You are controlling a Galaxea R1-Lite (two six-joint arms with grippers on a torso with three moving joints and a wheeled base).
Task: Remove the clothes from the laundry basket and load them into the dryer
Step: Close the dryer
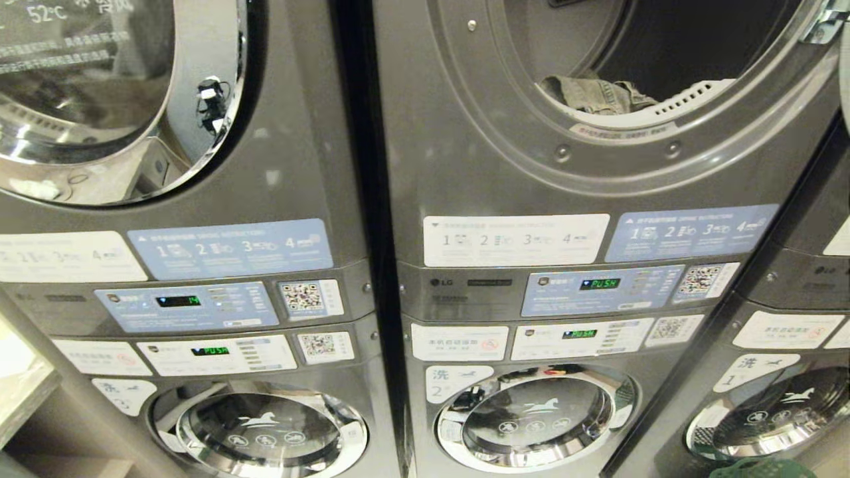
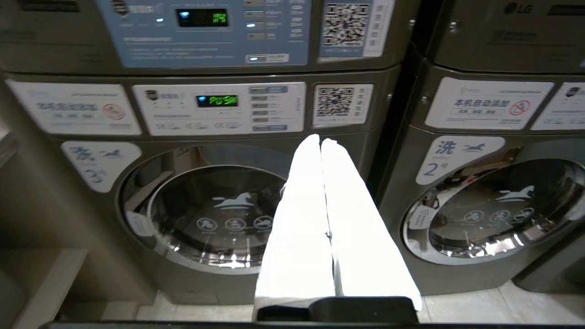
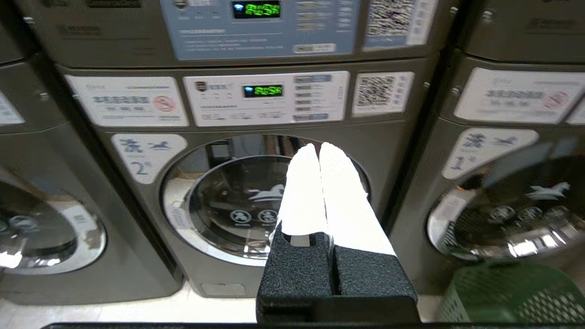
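Both arms parked low, facing the lower washers. Left gripper [image 2: 321, 142]: white fingers pressed together, holding nothing. Right gripper [image 3: 318, 147]: same, tips touching, empty. Neither arm shows in the head view.

Dryer [image 1: 664, 60] is the upper drum of the middle stack, door swung open; only a bit of chrome hinge shows at the top right corner of the head view. One olive-grey garment [image 1: 594, 93] already lies at the front lip of the drum, just inside the opening beside the perforated white lint screen [image 1: 684, 99].

Laundry basket [image 3: 507, 292], green mesh, stands on the floor in front of the rightmost stack, near the right gripper; its rim [image 1: 764, 469] just peeks in at the bottom edge of the head view. Can't see inside it from here, so whether clothes remain is unclear.

Step in hand, as I read it: fetch from the basket. Advice:
- Use the right arm, basket is on its side.
- Spread the fingers before descending; pinch a bunched fold, not a single edge.
- Lift clear of the mesh rim so fabric doesn't snag.
- Release deep in the drum, past the lip. The garment there sits close to the edge and could fall out or foul the door seal.
- Keep clear of the control panel [image 1: 601, 290] buttons on the way up.
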